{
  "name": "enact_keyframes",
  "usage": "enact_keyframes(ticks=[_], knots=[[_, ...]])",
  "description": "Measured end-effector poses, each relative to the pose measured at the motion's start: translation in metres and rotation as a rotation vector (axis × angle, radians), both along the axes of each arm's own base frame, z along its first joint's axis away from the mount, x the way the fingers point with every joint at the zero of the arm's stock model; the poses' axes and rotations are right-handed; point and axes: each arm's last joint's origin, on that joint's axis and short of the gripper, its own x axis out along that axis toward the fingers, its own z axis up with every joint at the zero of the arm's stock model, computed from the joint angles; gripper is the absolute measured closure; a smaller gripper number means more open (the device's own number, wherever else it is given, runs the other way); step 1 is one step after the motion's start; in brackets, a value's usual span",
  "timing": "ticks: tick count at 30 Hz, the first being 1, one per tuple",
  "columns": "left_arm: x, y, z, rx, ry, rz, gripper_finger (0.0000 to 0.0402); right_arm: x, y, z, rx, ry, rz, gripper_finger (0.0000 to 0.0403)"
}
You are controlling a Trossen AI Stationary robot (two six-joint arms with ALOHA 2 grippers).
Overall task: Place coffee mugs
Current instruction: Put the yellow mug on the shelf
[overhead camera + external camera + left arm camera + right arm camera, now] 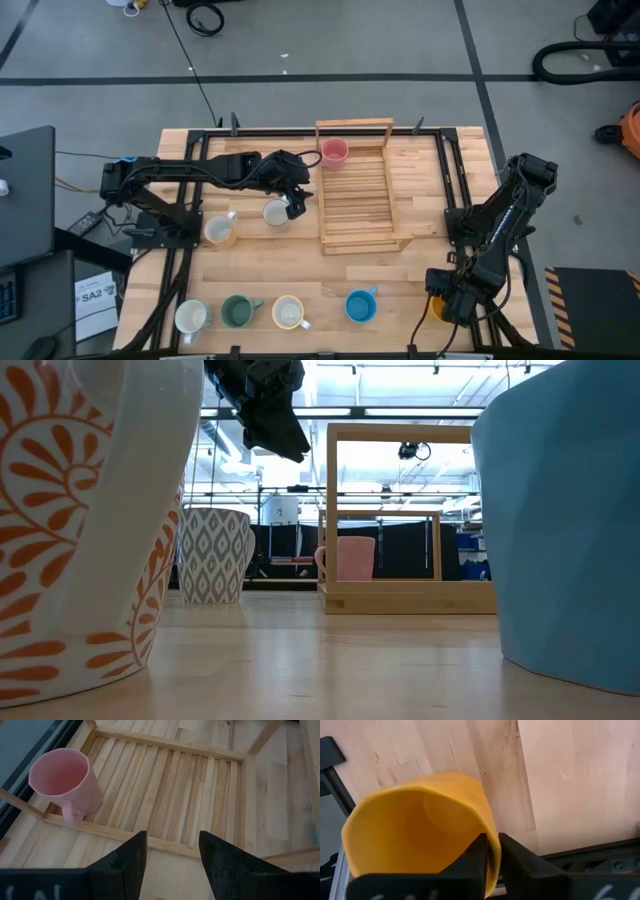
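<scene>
My left gripper (296,198) hangs open above the table at the left edge of the slatted wooden rack (357,195), beside a white patterned mug (275,213), touching nothing. In the left wrist view its fingers (172,855) frame the rack's slats. The pink mug (65,777) stands on its base in the rack's far left corner (334,151). My right gripper (440,303) is at the table's near right, shut on the orange mug (420,830). A cream mug (218,230) stands left of the patterned one. My right gripper holds the orange mug by its wall at the rim (492,851), pinched with one finger (475,862) inside the mouth and the other (517,862) outside. Whether the mug's base rests on the table, I cannot tell.
A row of mugs stands along the near edge: white (190,317), green (238,312), cream (288,312) and blue (360,305). Black frame rails (455,170) run beside the rack. The rack's slats right of the pink mug are bare.
</scene>
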Motion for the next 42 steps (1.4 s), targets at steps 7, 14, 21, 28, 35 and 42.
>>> enact_keyframes(ticks=[7, 14, 21, 28, 35, 42], knots=[[0.000, 0.000, 0.000, -0.002, 0.000, 0.002, 0.0214, 0.000, 0.000, 0.000, 0.005, 0.000, 0.000, 0.0377], [0.000, 0.000, 0.000, -0.004, -0.001, 0.004, 0.0214, 0.003, -0.002, 0.000, 0.008, 0.002, -0.014, 0.0365], [0.000, 0.000, 0.000, -0.004, -0.001, 0.005, 0.0214, 0.009, -0.011, 0.009, 0.047, -0.015, -0.004, 0.0376], [0.000, 0.000, 0.000, -0.005, -0.001, 0.005, 0.0214, 0.014, -0.026, 0.028, 0.138, -0.074, 0.023, 0.0375], [0.000, 0.000, 0.000, -0.005, -0.001, 0.005, 0.0214, 0.012, -0.050, 0.055, 0.248, -0.179, 0.050, 0.0374], [0.000, 0.000, 0.000, -0.005, -0.001, 0.005, 0.0214, 0.011, -0.079, 0.094, 0.346, -0.370, 0.089, 0.0373]])
